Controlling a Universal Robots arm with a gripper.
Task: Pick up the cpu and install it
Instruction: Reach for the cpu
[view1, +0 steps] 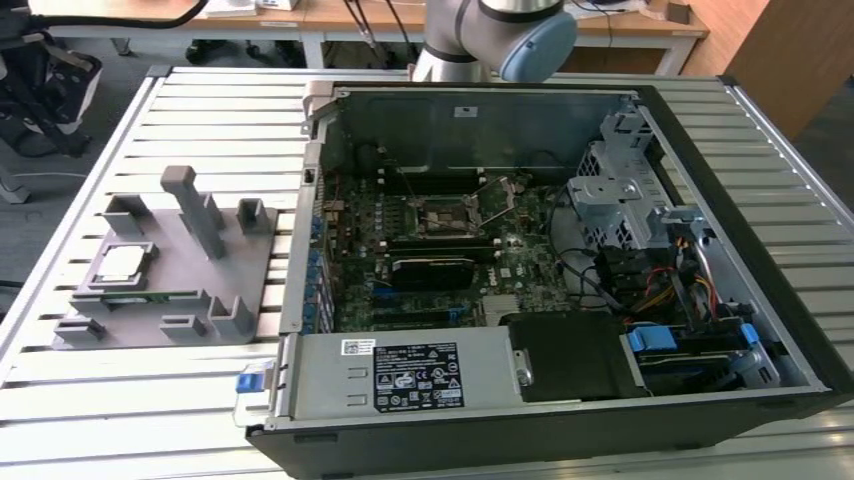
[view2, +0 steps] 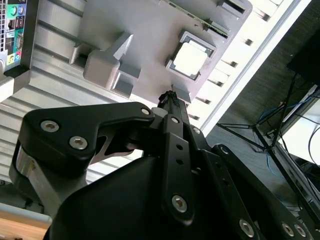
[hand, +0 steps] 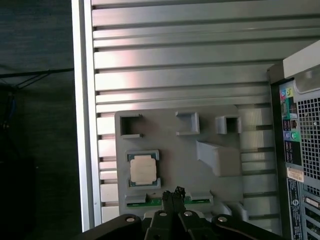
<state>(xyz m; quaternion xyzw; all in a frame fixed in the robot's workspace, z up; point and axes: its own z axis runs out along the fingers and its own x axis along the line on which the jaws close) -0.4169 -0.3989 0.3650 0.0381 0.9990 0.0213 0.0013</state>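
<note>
Grey plastic holder (view1: 174, 282) lies on the slatted metal surface (view1: 214, 110), at the exterior view's left of the open PC case (view1: 467, 120). The cpu (view1: 120, 262) sits flat in a square pocket of that holder, metal top up, on the side farthest from the case. Inside the case the socket (view1: 441, 215) lies in the middle of the board, with its metal frame swung up. The arm (view1: 501, 30) enters at the far edge of the surface, behind the case.

In both wrist views the claw (view2: 167, 96) (hand: 175, 191) hangs above the holder (view2: 145, 30) (hand: 170, 150), its tips drawn together with nothing between them. It is near the cpu (view2: 190, 60) (hand: 142, 169) but clear of it, not touching. In the first wrist view the tips line up over the slot where a green memory stick (hand: 134, 203) lies on edge, just beside the cpu's pocket.
</note>
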